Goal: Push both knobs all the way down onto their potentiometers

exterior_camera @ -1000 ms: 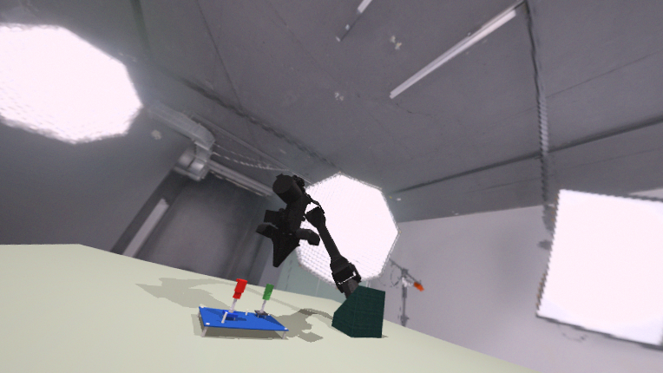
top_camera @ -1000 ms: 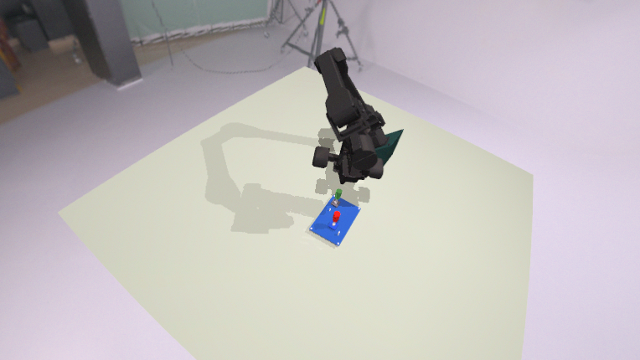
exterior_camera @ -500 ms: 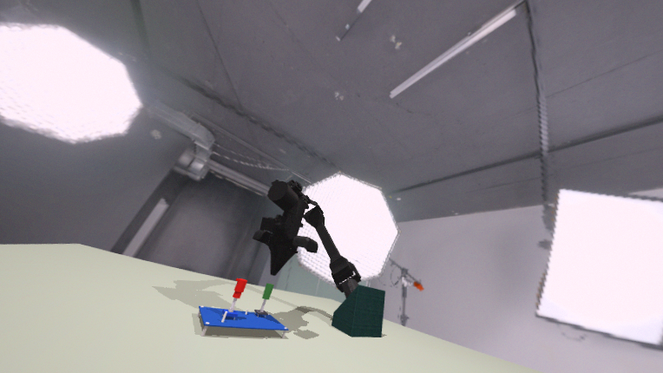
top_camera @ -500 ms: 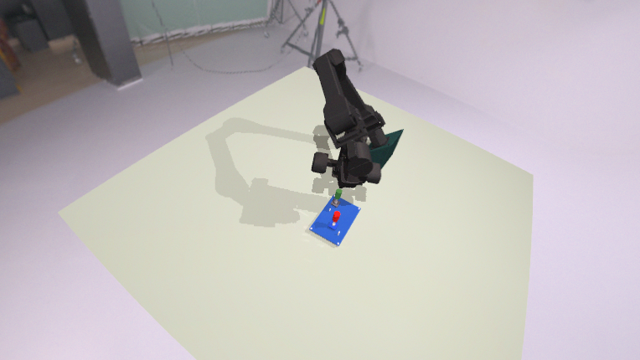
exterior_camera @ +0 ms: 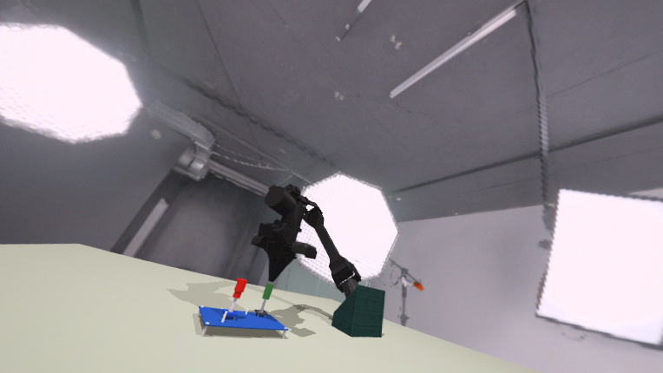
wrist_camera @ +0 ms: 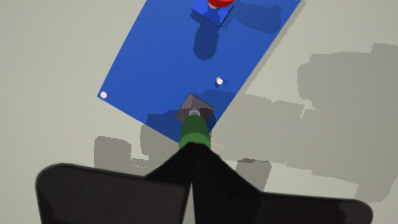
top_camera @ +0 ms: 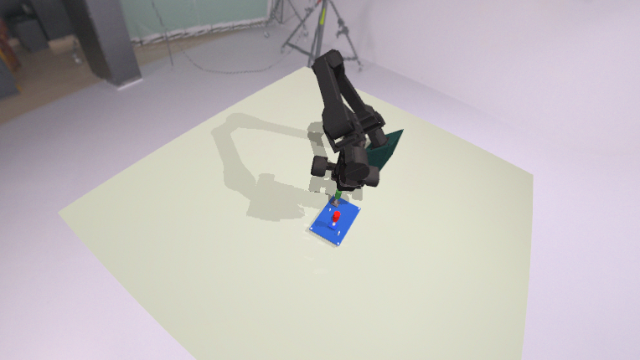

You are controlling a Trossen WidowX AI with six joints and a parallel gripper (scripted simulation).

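A blue circuit board stands on short legs. A green knob sits high on its shaft, above a dark grey potentiometer. A red knob sits high on its shaft, above a blue potentiometer. My gripper is shut with nothing between the fingertips, which are at the top of the green knob. Whether they touch it I cannot tell. In the top view the fingertips are hidden behind the gripper body.
The dark green arm base stands on the table beyond the board. The red knob stands up beside the green one. Small white pins stick up from the board.
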